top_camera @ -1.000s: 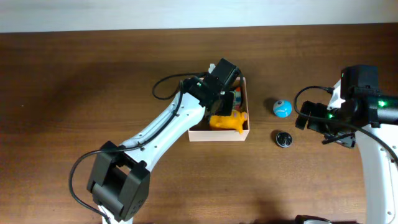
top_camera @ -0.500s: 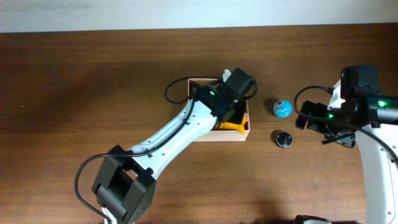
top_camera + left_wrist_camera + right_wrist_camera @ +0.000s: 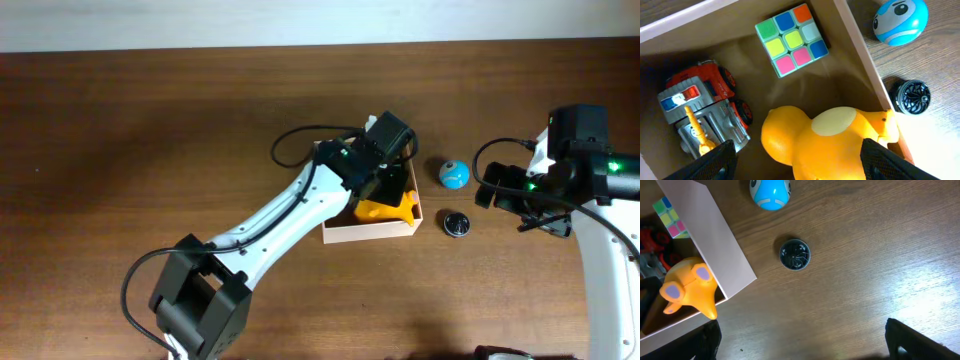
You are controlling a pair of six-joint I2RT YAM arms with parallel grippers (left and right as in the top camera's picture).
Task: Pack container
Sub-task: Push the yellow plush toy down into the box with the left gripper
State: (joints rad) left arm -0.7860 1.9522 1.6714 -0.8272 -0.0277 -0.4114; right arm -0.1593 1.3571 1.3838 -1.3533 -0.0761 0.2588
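The container (image 3: 368, 234) is a square open box, white outside and tan inside; it also shows in the left wrist view (image 3: 856, 47) and the right wrist view (image 3: 715, 245). In it lie an orange duck-like toy (image 3: 830, 137), a colour cube (image 3: 791, 39) and a red and grey toy truck (image 3: 705, 112). My left gripper (image 3: 805, 167) is open, reaching down into the box (image 3: 385, 180) with its fingers either side of the orange toy. My right gripper (image 3: 805, 345) is open and empty above bare table, to the right of the box (image 3: 505, 200).
A blue ball with a face (image 3: 453, 173) lies just right of the box, also in the right wrist view (image 3: 770, 191). A small black round object (image 3: 457, 222) lies in front of it, close to the box's right wall (image 3: 795, 254). The table is brown wood.
The box has shifted to the right and toward the front with my left gripper inside it, now closer to the ball and black object. The right arm has not moved.
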